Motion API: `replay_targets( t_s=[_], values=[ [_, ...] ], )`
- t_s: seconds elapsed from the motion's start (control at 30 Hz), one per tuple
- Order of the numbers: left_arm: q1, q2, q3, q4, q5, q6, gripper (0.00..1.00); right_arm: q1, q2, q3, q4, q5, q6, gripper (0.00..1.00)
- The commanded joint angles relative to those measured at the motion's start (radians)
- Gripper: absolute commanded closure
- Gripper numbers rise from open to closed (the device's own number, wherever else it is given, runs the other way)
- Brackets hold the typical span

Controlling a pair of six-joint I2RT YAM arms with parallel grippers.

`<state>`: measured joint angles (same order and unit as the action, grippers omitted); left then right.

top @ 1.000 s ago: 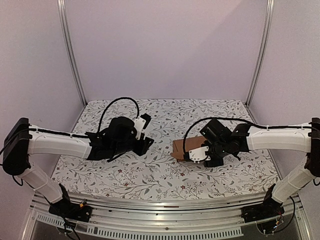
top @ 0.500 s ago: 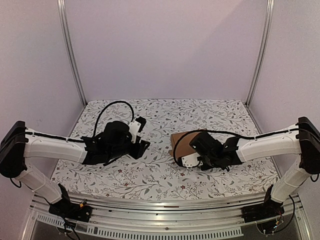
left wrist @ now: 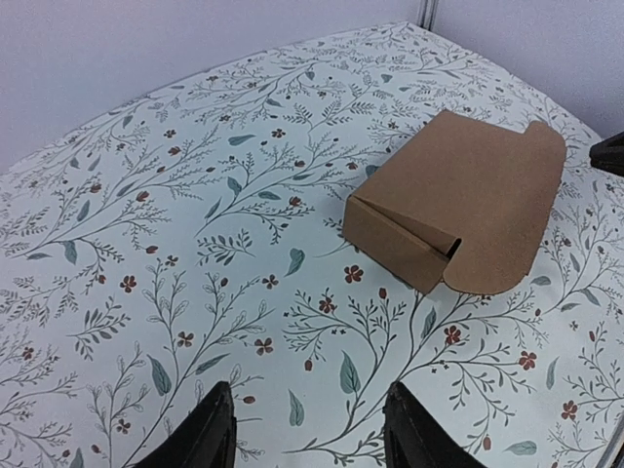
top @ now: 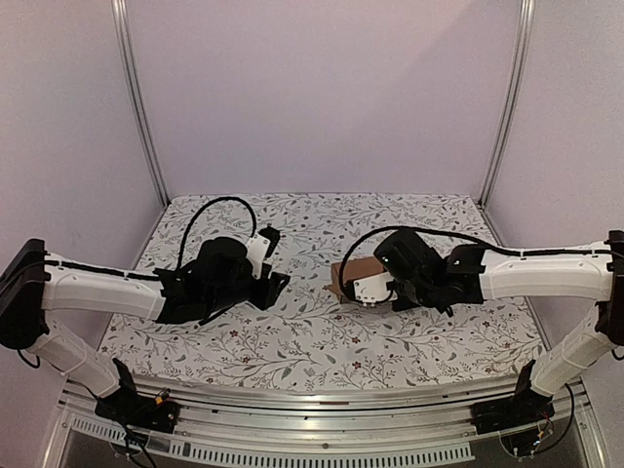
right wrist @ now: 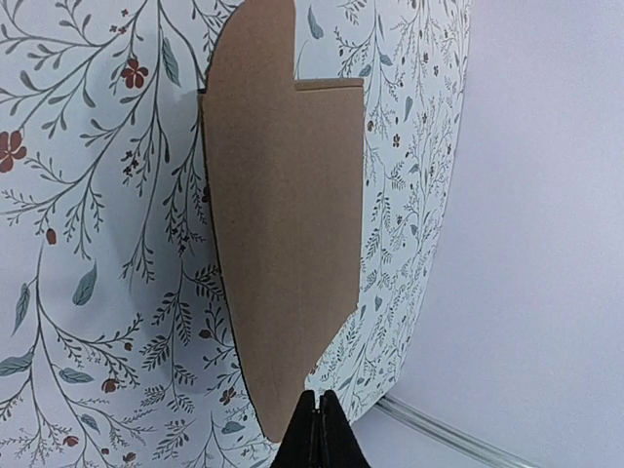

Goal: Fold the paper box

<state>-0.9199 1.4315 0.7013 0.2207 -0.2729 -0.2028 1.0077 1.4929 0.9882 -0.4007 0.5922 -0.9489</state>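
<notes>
Brown paper box [left wrist: 458, 210] on floral cloth [left wrist: 146, 195], lid overhanging, not tucked. Right gripper [right wrist: 317, 434] shut, tips above the box, not touching it. Left gripper [left wrist: 307, 429] open, empty; box ahead-right of its jaws, well apart. Best pressed down slowly, far side braced against sliding.
</notes>
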Motion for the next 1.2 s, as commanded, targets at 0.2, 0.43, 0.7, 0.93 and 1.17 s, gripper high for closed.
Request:
replay_targets(
  t_s=[0.2,0.43,0.7,0.93,1.17],
  values=[
    [0.001,0.001,-0.017,0.007,-0.007,-0.002,0.49,0.005,-0.064,-0.067,-0.001,-0.041,0.009,0.54],
    [0.001,-0.004,-0.015,0.009,-0.009,-0.005,0.49,0.005,0.05,-0.157,0.342,0.06,-0.098,0.49],
    [0.001,-0.03,-0.035,0.005,-0.022,-0.004,0.49,0.005,0.227,-0.149,0.548,0.135,-0.157,0.55],
    [0.003,-0.04,-0.045,0.008,-0.024,0.001,0.49,0.006,0.204,-0.132,0.498,0.133,-0.149,0.9],
    [0.004,-0.042,-0.039,0.01,-0.023,0.009,0.49,0.006,0.111,-0.02,0.159,0.063,-0.074,0.97]
  ],
)
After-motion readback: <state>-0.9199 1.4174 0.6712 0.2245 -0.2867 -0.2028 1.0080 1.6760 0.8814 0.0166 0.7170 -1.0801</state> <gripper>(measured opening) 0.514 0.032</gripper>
